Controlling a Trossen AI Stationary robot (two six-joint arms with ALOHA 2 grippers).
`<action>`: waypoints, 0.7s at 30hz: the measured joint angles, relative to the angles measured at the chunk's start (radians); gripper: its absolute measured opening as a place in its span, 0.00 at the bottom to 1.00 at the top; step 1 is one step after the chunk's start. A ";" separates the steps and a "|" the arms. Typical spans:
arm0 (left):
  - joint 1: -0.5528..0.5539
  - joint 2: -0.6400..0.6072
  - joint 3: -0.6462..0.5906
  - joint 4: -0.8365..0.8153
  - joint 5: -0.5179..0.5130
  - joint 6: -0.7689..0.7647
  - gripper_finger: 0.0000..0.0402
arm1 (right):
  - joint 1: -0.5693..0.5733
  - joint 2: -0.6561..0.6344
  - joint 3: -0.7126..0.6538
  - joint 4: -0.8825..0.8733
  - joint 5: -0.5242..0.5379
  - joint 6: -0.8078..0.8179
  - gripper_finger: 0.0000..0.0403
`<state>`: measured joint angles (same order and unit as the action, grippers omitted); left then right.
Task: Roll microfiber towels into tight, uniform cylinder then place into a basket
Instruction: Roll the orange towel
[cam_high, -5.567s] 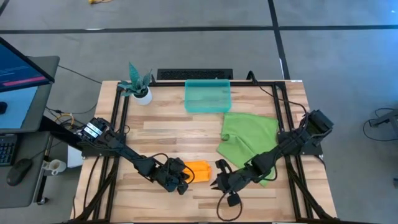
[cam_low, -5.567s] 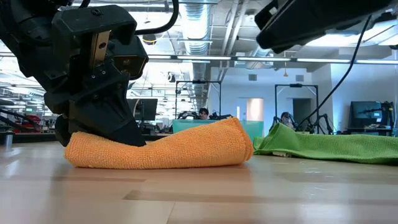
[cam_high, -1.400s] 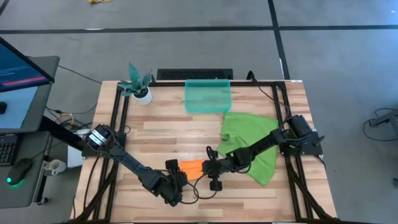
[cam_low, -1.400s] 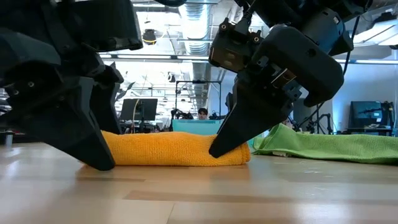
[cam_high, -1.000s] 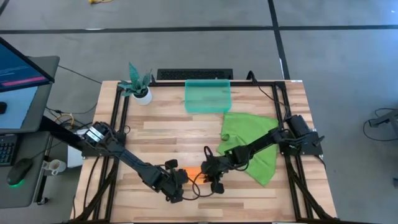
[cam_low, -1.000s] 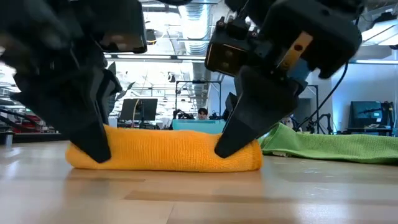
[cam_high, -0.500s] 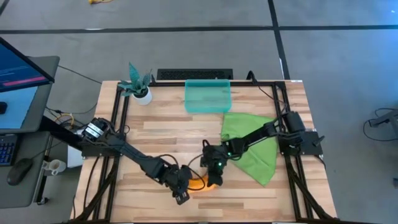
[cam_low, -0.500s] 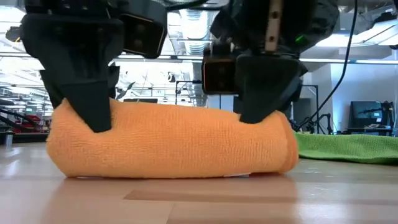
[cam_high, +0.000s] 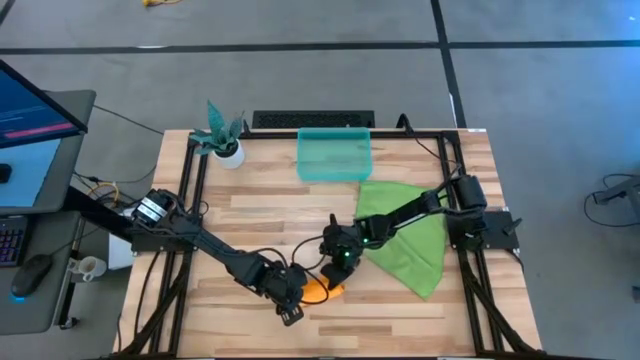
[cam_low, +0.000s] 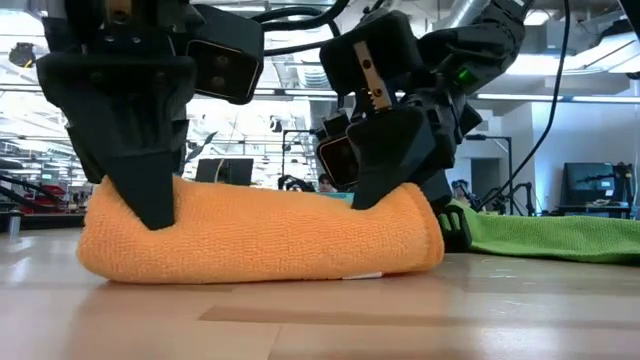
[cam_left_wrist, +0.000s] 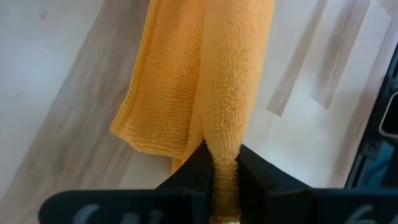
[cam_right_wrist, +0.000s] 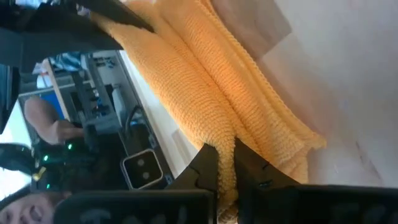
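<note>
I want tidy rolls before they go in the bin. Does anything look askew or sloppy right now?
Yes. The orange towel, pinched by the left claw and right claw, is a loose fold with a flap hanging free, not a tight cylinder. The green towel lies crumpled and unrolled beside it.

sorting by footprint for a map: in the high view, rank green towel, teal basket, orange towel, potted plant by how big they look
1. green towel, partly under the right arm
2. teal basket
3. potted plant
4. orange towel, mostly hidden by both grippers, so its rank against the plant is unsure
</note>
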<state>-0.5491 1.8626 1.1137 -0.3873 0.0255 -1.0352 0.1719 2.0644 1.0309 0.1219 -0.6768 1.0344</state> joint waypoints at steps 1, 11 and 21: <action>0.000 0.000 0.000 -0.004 0.000 0.012 0.07 | 0.000 0.000 0.000 0.004 0.020 0.013 0.09; -0.003 0.000 0.000 -0.056 -0.038 0.132 0.12 | 0.005 0.001 0.002 0.023 0.069 0.082 0.09; -0.011 -0.003 -0.006 -0.147 0.007 0.205 0.35 | 0.005 0.002 0.002 0.009 0.068 0.095 0.09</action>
<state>-0.5600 1.8592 1.1082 -0.5346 0.0321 -0.8301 0.1772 2.0659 1.0328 0.1311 -0.6089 1.1297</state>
